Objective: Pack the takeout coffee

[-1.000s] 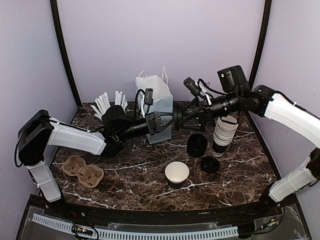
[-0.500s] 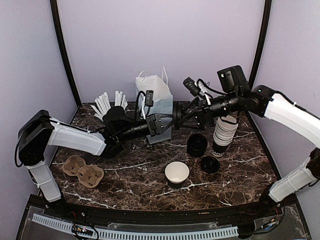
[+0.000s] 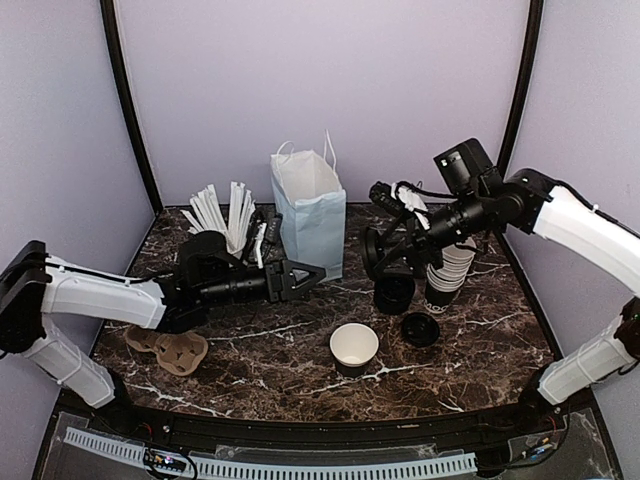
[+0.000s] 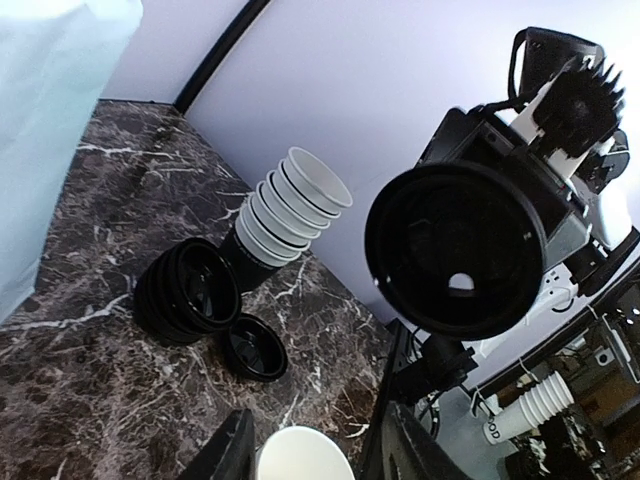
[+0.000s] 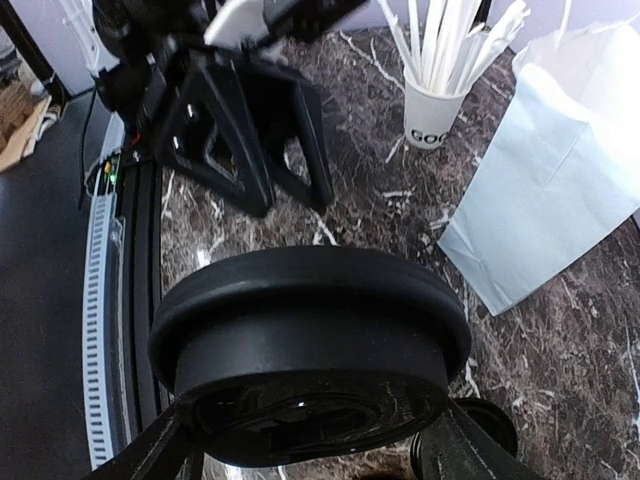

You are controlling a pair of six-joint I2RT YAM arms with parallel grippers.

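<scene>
Jaws of the right gripper (image 3: 388,250) are pressing on both sides of a black lid (image 4: 455,262), holding it in the air, tipped on its side. It is hanging to the right of the pale blue paper bag (image 3: 312,215) and over the black lids (image 3: 395,290), showing a small sip hole. Jaws of the left gripper (image 3: 303,274) are standing partly apart, gripping nothing.
</scene>
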